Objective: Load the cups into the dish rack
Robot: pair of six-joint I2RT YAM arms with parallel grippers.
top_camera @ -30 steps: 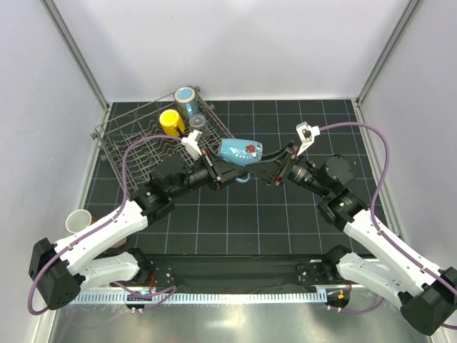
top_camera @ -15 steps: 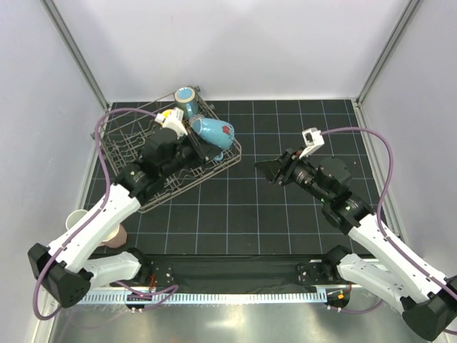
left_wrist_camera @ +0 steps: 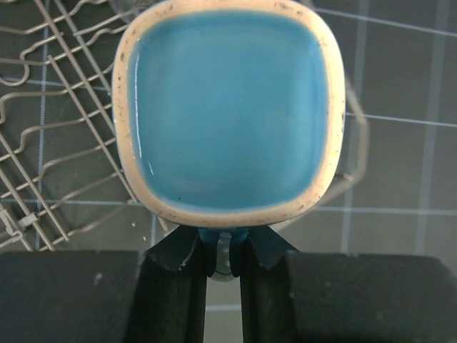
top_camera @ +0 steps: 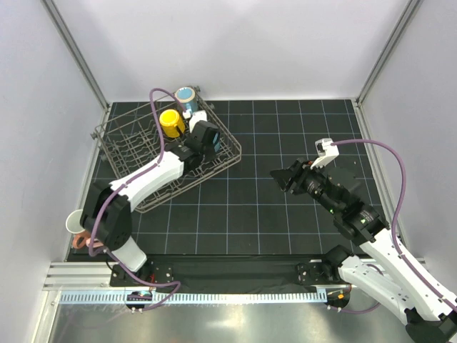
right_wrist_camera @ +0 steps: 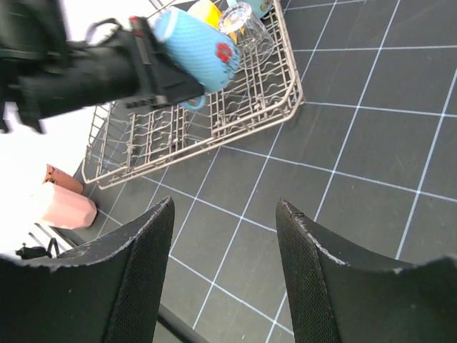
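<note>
Left gripper (left_wrist_camera: 227,251), nearly closed, pinches the handle of the square-based blue ceramic mug (left_wrist_camera: 228,114), holding it over the right end of the grey wire dish rack (top_camera: 114,146) for placement. Right gripper (right_wrist_camera: 225,207): open, empty, well right.

Black gridded worktop (top_camera: 285,214), pale grid lines, metal rail (top_camera: 235,296) along near edge. dish rack (top_camera: 123,146) sits directly on it at far-left corner, skewed to grid, one corner reaching toward middle. pale cup (top_camera: 75,221) upright at left edge, toward near-left corner. salmon-pink cup (top_camera: 88,241) just beside it, nearer the near edge, partly hidden.
</note>
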